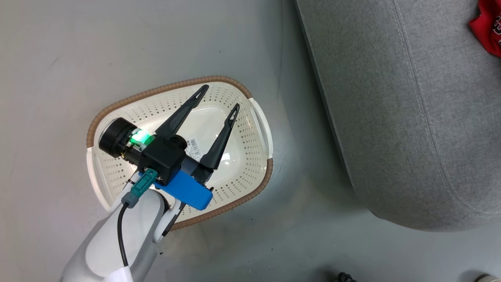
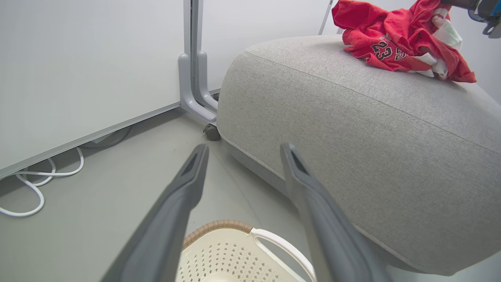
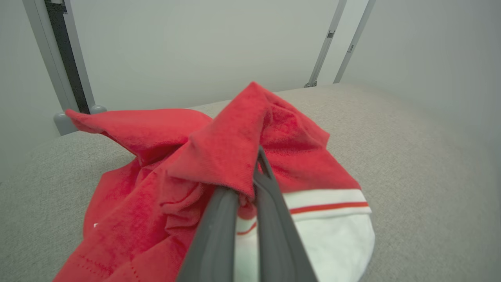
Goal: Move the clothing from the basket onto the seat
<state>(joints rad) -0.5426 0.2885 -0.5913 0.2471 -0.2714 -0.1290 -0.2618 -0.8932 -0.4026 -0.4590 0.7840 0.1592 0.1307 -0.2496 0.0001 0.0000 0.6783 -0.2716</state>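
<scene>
On the grey seat (image 1: 411,117), my right gripper (image 3: 252,176) is pinching the red clothing (image 3: 219,149).
I am seeing its two fingers pressed together on a fold of the red-and-white heap, which is lying bunched on the cushion top. My left gripper (image 1: 221,96) is hanging over the cream basket (image 1: 168,88) on the floor (image 1: 58,58) just beside the seat, fingers spread wide and touching nothing; a barcode label (image 1: 192,145) is showing on the basket's bottom.
</scene>
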